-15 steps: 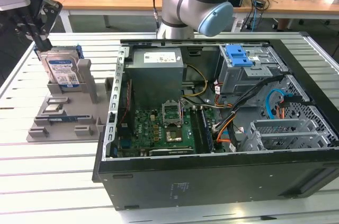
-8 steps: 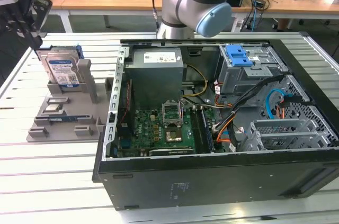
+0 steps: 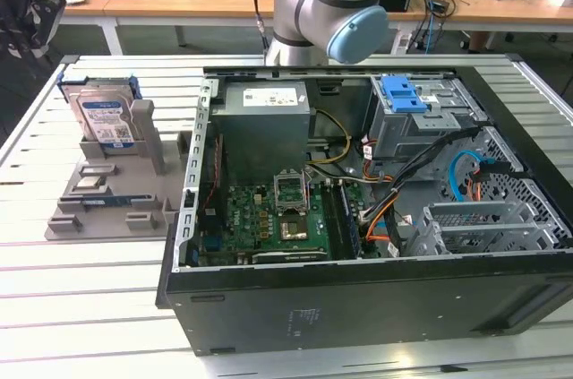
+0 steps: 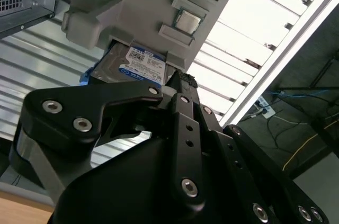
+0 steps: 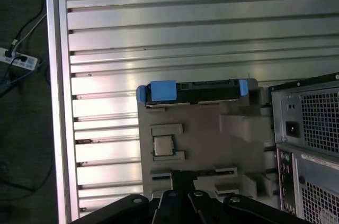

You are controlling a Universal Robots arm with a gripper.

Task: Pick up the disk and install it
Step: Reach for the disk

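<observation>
slatted metal surface (image 5: 159, 28) carries a grey holder (image 5: 206, 144) beside the open computer case (image 3: 376, 218). closest in, the hand (image 5: 179, 177) hovers at the holder's near end, holding nothing; open or closed, i cannot tell. straight ahead the disk (image 5: 196, 90) stands upright in the far slot, its top edge crosswise to the hand. the second wrist view shows its label (image 4: 139, 64) face, the first wrist view its top edge and blue rails (image 5: 161, 91).

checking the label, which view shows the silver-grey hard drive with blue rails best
The exterior view: the silver-grey hard drive stands upright in the grey plastic holder, label facing the camera. The second wrist view shows part of the label; the first wrist view, its edge.
</observation>
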